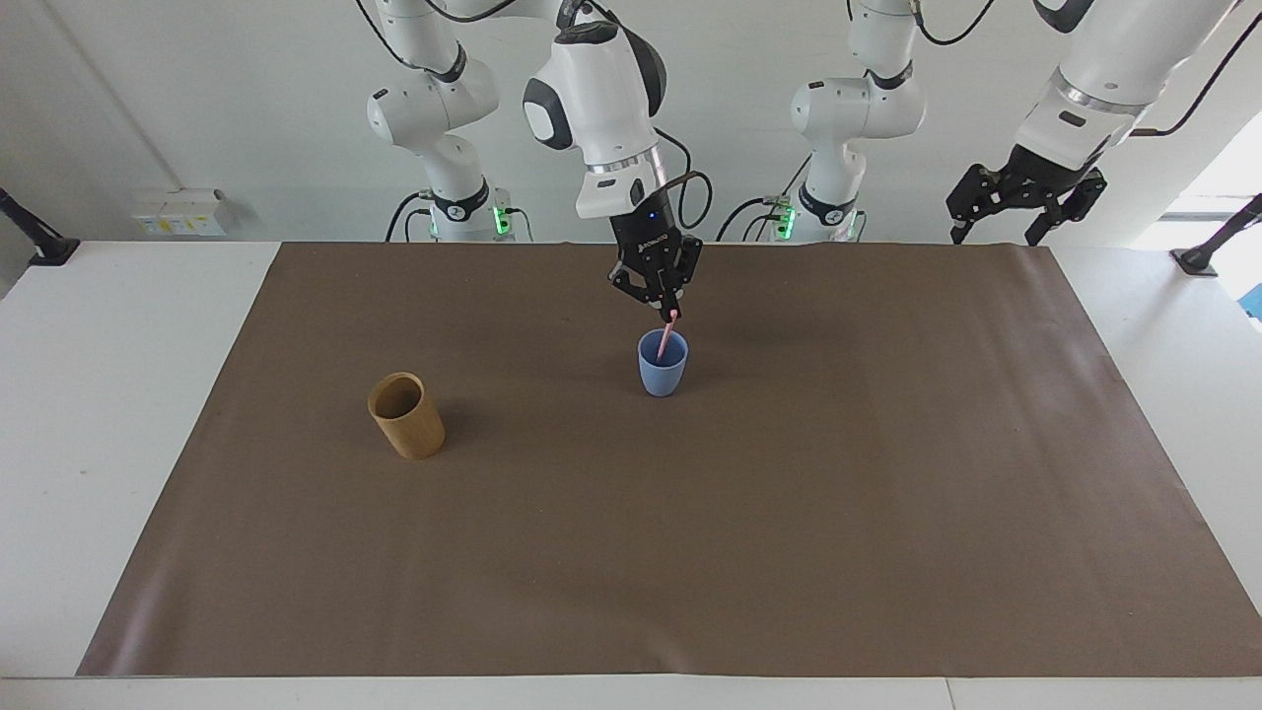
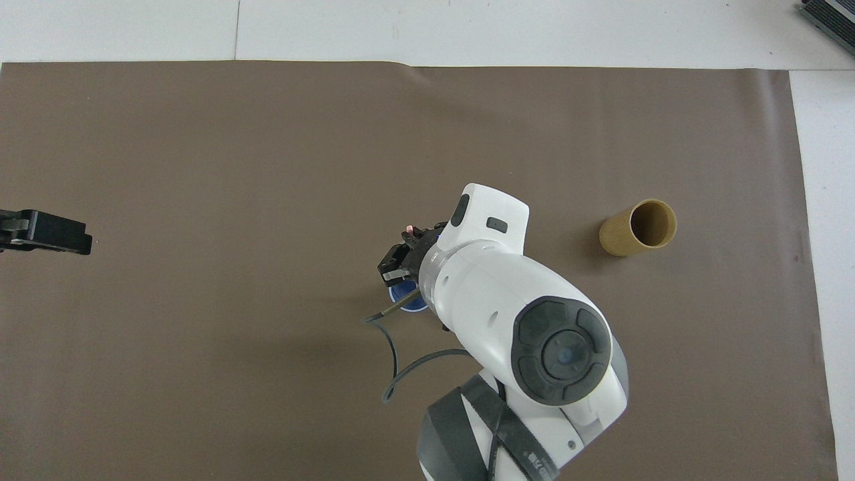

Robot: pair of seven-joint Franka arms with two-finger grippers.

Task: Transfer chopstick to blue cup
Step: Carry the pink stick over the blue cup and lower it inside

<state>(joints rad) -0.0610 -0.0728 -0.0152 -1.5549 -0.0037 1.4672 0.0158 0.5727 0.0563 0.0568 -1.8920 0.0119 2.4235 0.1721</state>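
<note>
Pale pink, the chopstick (image 1: 668, 336) leaned into the blue cup (image 1: 662, 364) because the right pincer (image 1: 671, 308) gripped its top; the left pincer (image 1: 1025, 202) waited open.

A tan wooden-looking cup (image 1: 405, 414) was stood upright on a brown mat (image 1: 631, 552), toward the right arm's end of the table (image 1: 99, 444). The mat was laid over the white table.
</note>
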